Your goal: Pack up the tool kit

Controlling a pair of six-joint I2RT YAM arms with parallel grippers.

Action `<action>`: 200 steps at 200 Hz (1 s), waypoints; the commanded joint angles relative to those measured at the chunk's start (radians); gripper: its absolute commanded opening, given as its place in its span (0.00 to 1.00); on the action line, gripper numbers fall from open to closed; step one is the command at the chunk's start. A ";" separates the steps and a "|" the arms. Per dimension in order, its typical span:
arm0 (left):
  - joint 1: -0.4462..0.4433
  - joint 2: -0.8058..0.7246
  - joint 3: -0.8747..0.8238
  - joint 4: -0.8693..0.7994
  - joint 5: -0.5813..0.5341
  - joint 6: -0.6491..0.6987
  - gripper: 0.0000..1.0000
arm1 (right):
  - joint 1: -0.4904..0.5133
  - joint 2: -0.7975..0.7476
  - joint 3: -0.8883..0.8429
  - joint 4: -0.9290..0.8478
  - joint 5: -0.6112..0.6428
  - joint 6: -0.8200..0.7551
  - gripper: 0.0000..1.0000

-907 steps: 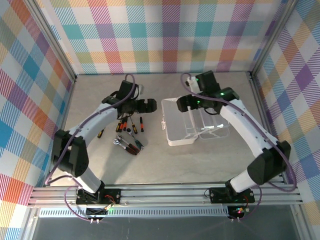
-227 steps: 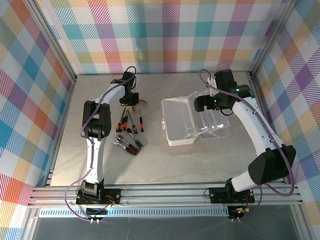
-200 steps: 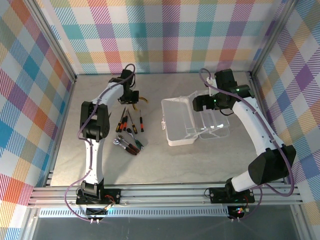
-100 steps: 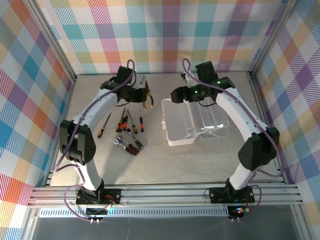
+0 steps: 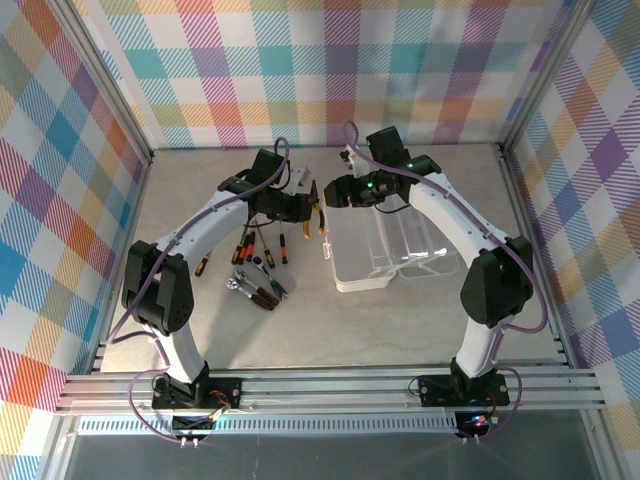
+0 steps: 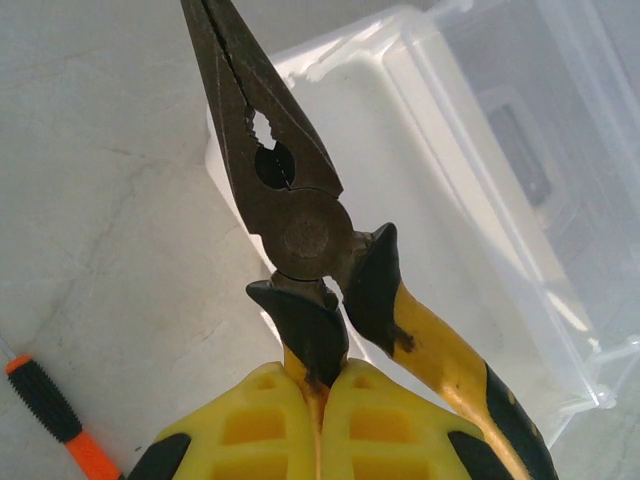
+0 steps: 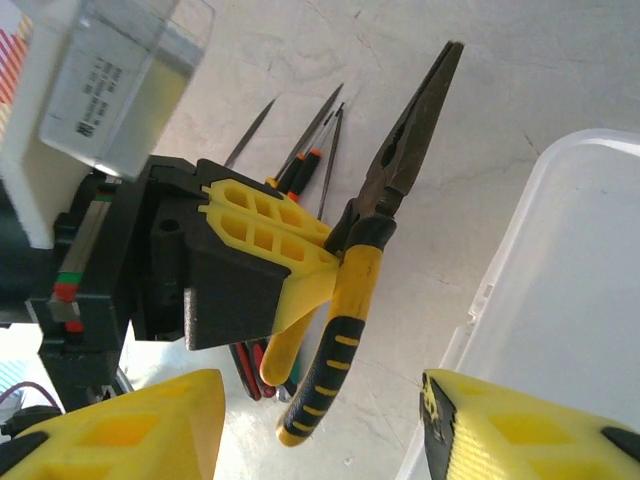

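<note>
Currently the yellow-handled pliers [image 5: 319,216] are clamped by one handle between the fingers [image 6: 250,432] of the left gripper [image 5: 300,207], with the dark nose pointing away from the wrist and the second handle hanging free beside the fingers. The pliers are held above the table [image 5: 400,330], just beside the left edge of the tool kit case [image 5: 360,250]. The translucent case is laid open on the table, right of centre, and nothing can be made out inside it.

From the right wrist camera, the left gripper [image 7: 318,268] and the pliers [image 7: 392,185] are seen close ahead of the right gripper [image 7: 320,420]. Its two yellow fingers are spread apart, nothing is gripped between them, and the pliers are not touched. From above, the right gripper [image 5: 336,192] is seen near the far left corner of the case.

The red-and-black screwdrivers [image 5: 262,245] are lined up on the table left of the case, and the chrome ratchet [image 5: 243,286] is laid just in front of them.
</note>
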 commanded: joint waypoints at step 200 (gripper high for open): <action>0.008 -0.080 -0.025 0.072 0.002 -0.037 0.00 | 0.026 0.004 0.003 -0.017 0.039 0.007 0.00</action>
